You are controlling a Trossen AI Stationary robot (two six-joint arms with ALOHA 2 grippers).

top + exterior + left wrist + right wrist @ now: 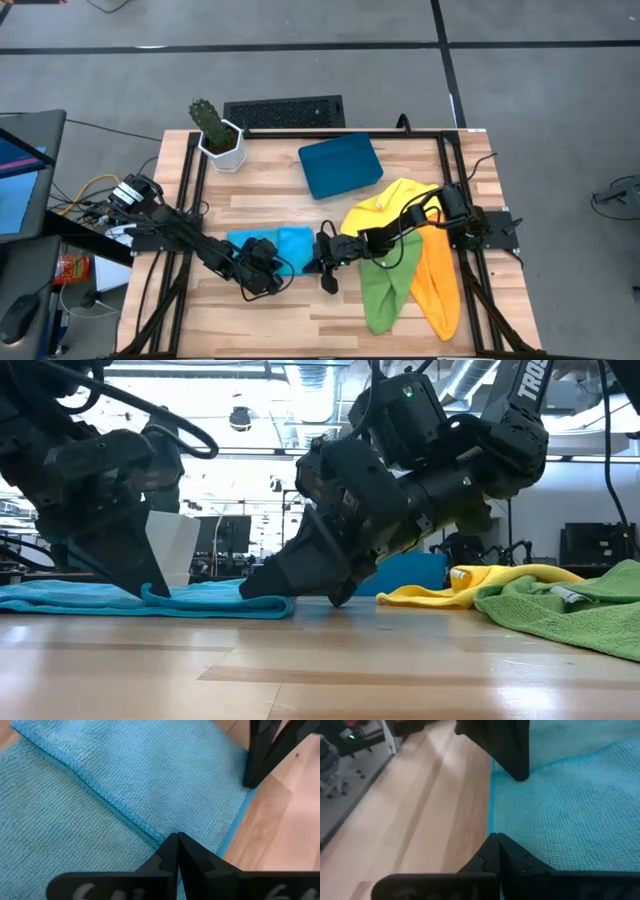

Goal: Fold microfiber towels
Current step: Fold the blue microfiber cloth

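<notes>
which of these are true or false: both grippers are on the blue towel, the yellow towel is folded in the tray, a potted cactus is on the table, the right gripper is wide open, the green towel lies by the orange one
1. Both grippers are on the blue towel: true. The left gripper and right gripper are shut at the blue towel.
2. The yellow towel is folded in the tray: false. The yellow towel lies crumpled on the table beside the tray.
3. A potted cactus is on the table: true, the cactus stands at a corner.
4. The right gripper is wide open: false, it is shut.
5. The green towel lies by the orange one: true, the green towel touches the orange towel.
</notes>
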